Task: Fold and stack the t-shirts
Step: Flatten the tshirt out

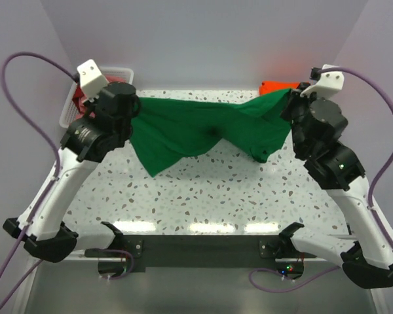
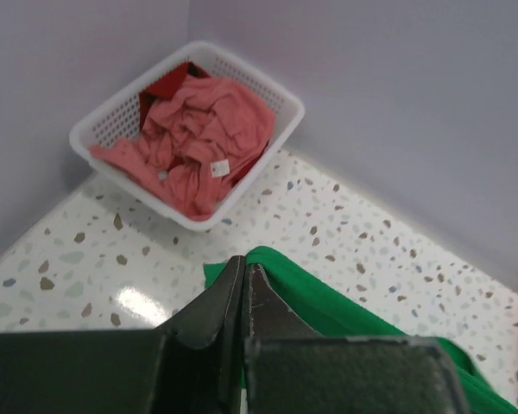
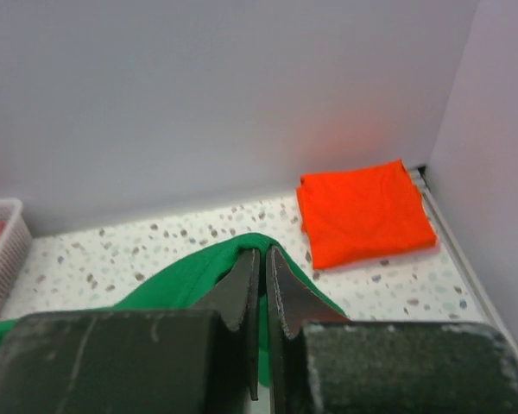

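Stretching a bright green t-shirt (image 1: 203,131) between them, two robot arms hold the garment across the far half of a speckled desk (image 1: 203,203), each claw clenched on one end of the cloth. The left claw (image 2: 244,272) pinches a fold of green fabric between its closed dark fingers (image 2: 216,302), the cloth bulging just past the tips in the wrist view. The right claw (image 3: 263,259) grips the opposite end the same way, its fingers (image 3: 237,285) pressed together on a green ridge. Seen from above, the shirt runs taut along its far edge from arm to arm, while the rest sags in loose folds toward the near side, one corner hanging low at the left (whether it touches the desk cannot be told). In the far left corner, against the walls, sits a white slatted basket (image 2: 276,90) holding a crumpled pink t-shirt (image 2: 198,138), whose small white tag (image 2: 217,168) shows and whose cloth spills over the rim. A darker red piece of cloth (image 2: 168,84) lies beneath it at the basket's far side. In the far right corner an orange t-shirt (image 3: 363,214) lies folded into a flat square on the desk, close to the side wall and well apart from the basket
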### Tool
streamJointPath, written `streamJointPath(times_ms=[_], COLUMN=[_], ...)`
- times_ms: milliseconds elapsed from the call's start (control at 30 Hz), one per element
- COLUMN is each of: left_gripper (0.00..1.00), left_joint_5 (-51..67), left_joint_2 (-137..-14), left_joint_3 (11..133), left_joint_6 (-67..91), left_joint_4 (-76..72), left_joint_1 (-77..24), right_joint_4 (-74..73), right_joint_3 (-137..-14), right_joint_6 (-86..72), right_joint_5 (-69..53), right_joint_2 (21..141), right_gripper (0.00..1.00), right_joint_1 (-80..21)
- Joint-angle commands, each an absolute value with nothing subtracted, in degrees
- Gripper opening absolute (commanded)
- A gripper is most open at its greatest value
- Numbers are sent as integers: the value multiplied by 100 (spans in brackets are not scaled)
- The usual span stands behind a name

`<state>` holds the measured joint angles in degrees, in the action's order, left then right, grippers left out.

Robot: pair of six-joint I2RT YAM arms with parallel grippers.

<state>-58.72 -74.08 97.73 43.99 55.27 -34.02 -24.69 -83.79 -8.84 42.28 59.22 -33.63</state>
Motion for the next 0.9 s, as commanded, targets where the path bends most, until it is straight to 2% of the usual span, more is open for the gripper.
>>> streamJointPath(times_ms=[0,167,267,400,700,867], left_gripper=[0,0,0,0,0,0], left_joint_5=[-6249,-6021,-5644,-4846,-3386,-3401], left_joint_2=[-6857,-6268,-6013,-5757,-5362,-5475], left_joint_3=[10239,10608,10924,11398,11663,11567], left_joint_6=[3044,1927,1583,1389,1529,1556], left_joint_4=[4369,3464,3270,3217,3305,3182], left_joint_1=[-3357,-3357,-3357,-3366,-3340,-3322], right_joint_4=[-2214,-2785,-3119,-3401,-3612,-3604], right_joint_3=[-9330,-10545,-11510,-12153,-12770,-12666], right_joint_6=[-273,-97,-105,-149,-281,-36], right_joint_5=[3912,3018,2498,1943,1274,1555], right_joint_2=[5897,6099,6214,6170,5862,5906], right_gripper=[0,0,0,0,0,0], right_joint_1=[-3322,-3331,-3331,-3331,-3331,-3331])
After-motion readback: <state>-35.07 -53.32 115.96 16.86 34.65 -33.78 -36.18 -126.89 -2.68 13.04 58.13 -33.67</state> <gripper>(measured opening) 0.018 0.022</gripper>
